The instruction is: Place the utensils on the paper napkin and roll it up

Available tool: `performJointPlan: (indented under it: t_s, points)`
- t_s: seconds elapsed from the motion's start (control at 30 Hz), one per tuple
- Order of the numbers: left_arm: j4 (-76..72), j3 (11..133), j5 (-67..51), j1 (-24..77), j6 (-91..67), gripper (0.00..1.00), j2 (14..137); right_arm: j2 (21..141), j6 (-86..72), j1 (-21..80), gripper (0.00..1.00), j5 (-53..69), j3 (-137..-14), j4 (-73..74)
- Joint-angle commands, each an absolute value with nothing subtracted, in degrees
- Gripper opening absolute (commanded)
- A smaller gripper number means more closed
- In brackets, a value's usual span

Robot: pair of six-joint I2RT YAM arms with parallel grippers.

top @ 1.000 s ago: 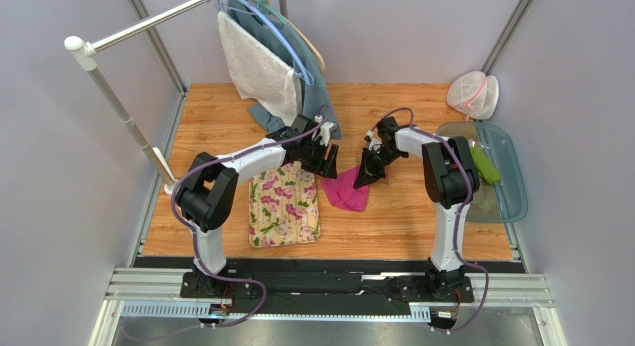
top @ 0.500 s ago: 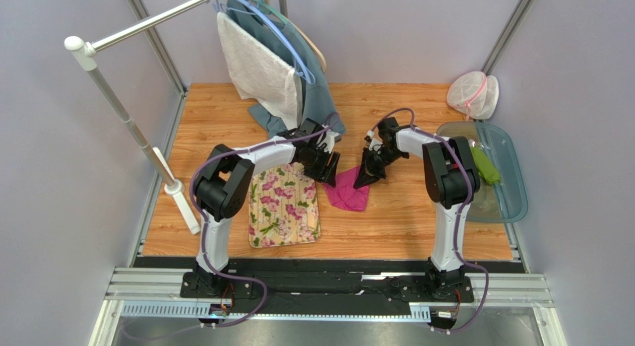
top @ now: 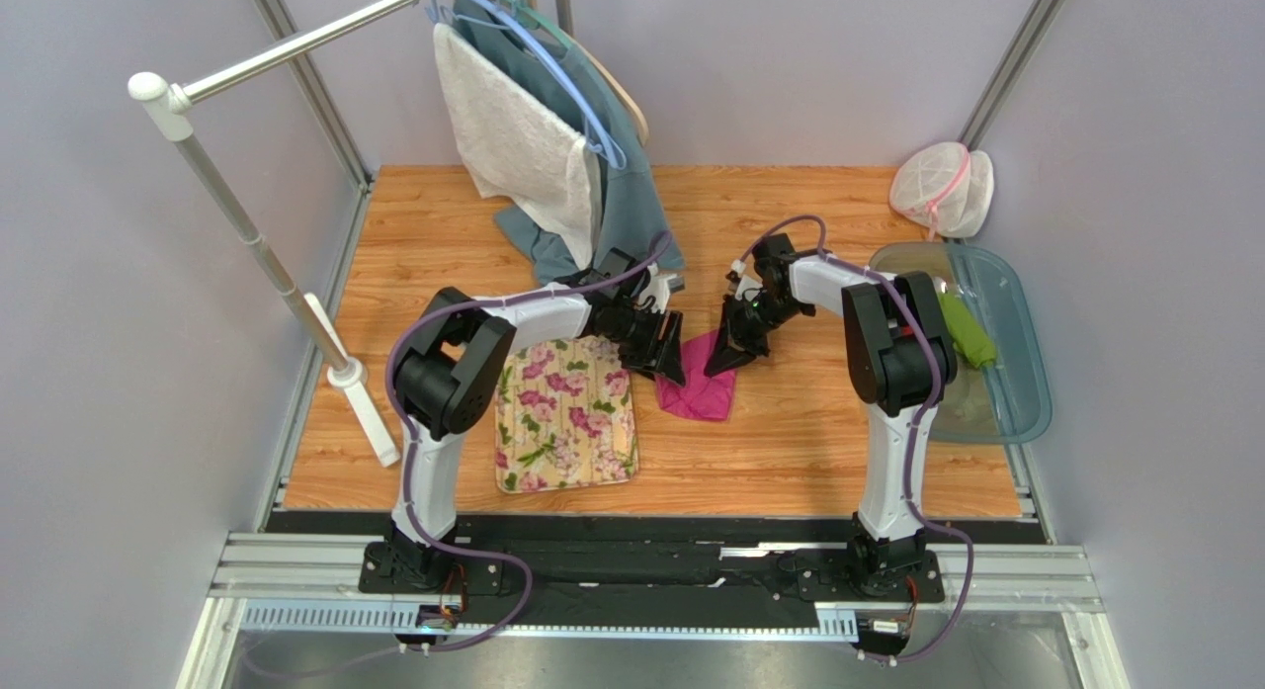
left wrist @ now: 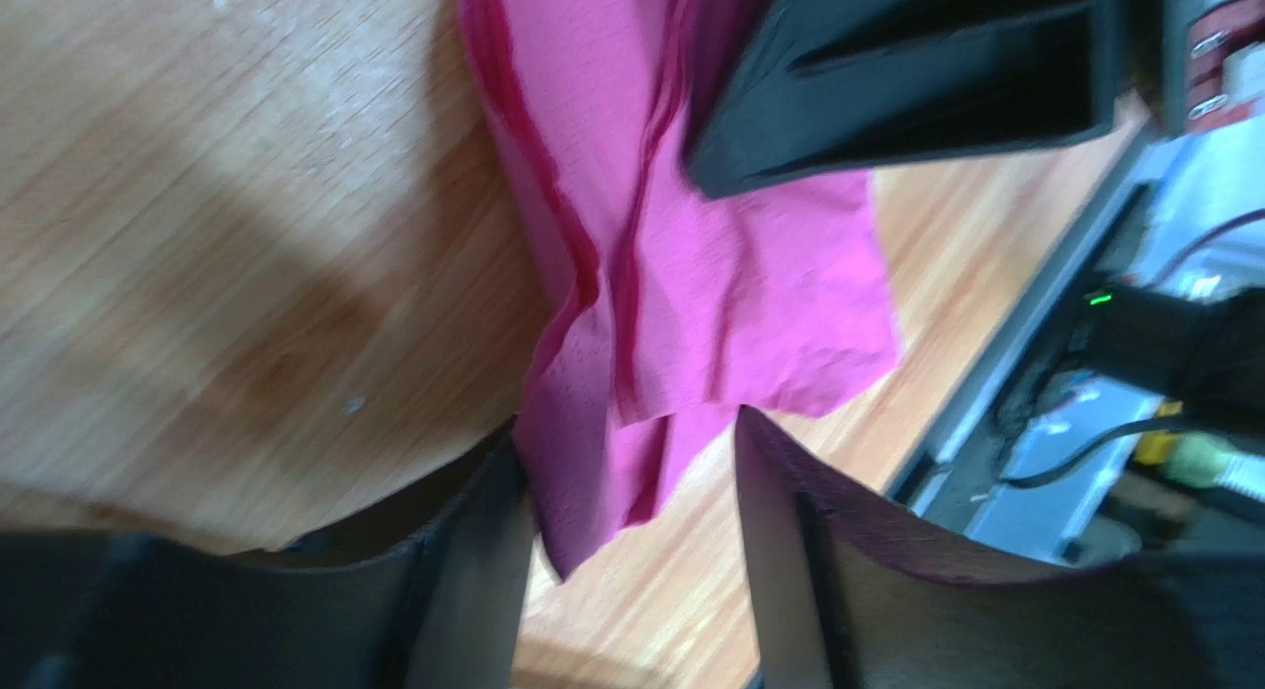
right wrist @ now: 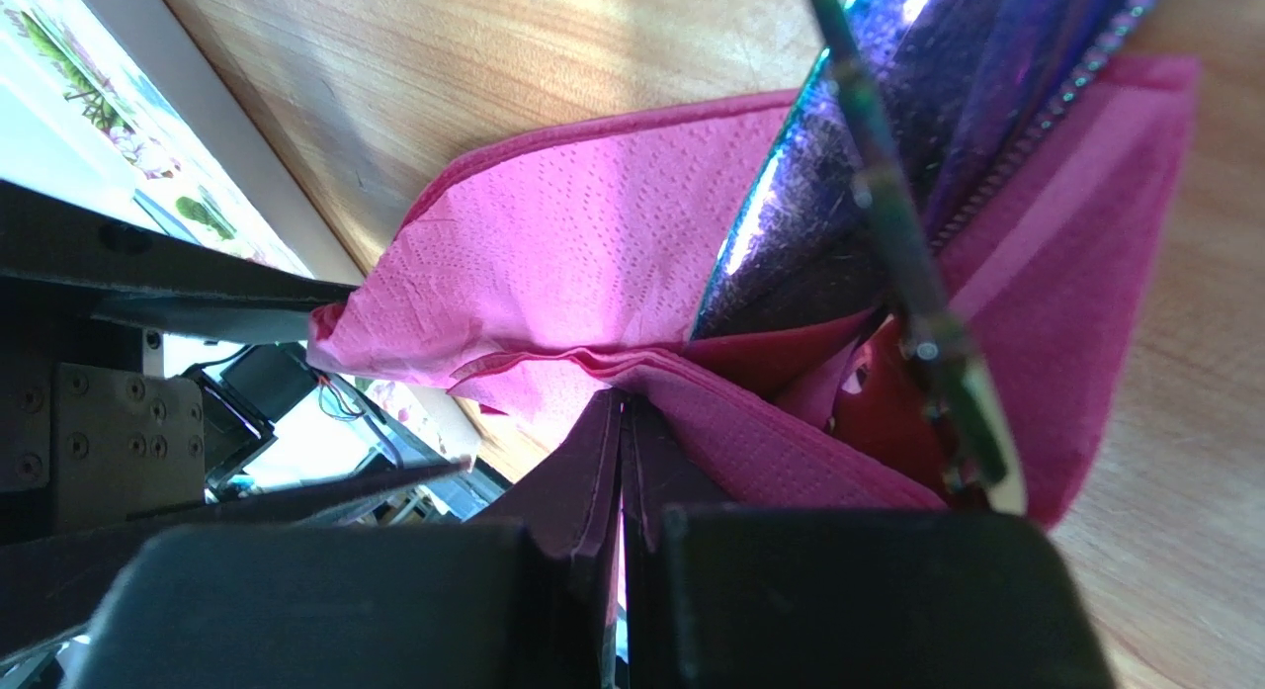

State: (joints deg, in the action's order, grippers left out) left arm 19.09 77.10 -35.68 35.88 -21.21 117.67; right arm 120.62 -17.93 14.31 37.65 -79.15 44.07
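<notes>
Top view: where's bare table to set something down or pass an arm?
The widest bare table is on the near side, bordered by the napkin, the mat and the near edge. There is also the far strip between the hanging cloths and the mesh bag. The middle is crowded: the left gripper straddles the napkin's edge and the right gripper pinches it. The tray fills the right edge.

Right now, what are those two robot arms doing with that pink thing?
The right gripper is pinched shut on a fold of the magenta paper napkin, with dark shiny utensils tucked inside it. The left gripper has its jaws open either side of another edge, not squeezing. The napkin lies loosely folded on the wooden table, not rolled up yet.
</notes>
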Motion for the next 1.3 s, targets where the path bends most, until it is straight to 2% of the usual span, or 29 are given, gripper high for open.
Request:
performJointPlan:
  t_s: [0.0,0.13,0.17,0.27,0.47,0.53,0.57,0.63,0.83,0.9,1.03,1.27]
  points:
    - [9.51,74.97,-36.57,35.25,-28.03,0.61,117.34,122.43,-14.59,14.15,0.01,27.60,-76.82,43.86]
    - [6.33,73.30,-35.16,34.28,-30.76,0.54,115.67,122.34,-14.68,14.15,0.01,27.42,-76.73,43.95]
    - [5.98,72.95,-35.33,34.19,-30.85,0.49,115.32,122.17,-14.68,14.15,0.01,27.42,-76.73,43.95]
    - [6.50,72.69,-35.95,34.28,-31.02,0.41,114.26,122.26,-14.68,14.15,0.01,27.33,-76.82,43.86]
    - [3.96,69.79,-36.56,33.84,-33.57,0.34,110.92,122.17,-14.77,14.06,0.00,27.33,-76.91,43.77]
    - [3.78,69.35,-35.95,33.84,-34.10,0.35,110.04,122.17,-14.85,14.15,0.00,27.33,-76.82,43.68]
    - [3.08,68.91,-35.95,33.49,-34.45,0.44,109.87,122.08,-14.77,14.06,0.00,27.33,-76.64,43.68]
    - [2.11,68.55,-37.70,33.31,-35.24,0.53,110.21,122.17,-14.94,14.06,0.00,27.42,-76.64,43.51]
    - [6.06,71.62,-37.44,33.31,-34.89,0.58,113.55,122.34,-15.20,14.15,0.00,27.42,-76.90,43.51]
    - [6.33,71.63,-37.53,33.31,-34.81,0.54,113.73,122.34,-15.21,14.15,0.00,27.42,-76.99,43.51]
    - [3.78,71.02,-39.28,33.40,-34.81,0.34,112.68,122.34,-15.47,14.06,0.00,27.33,-76.82,43.42]
    - [5.10,73.65,-40.42,34.19,-33.93,0.09,113.56,122.34,-15.73,14.15,0.00,27.25,-76.64,43.07]
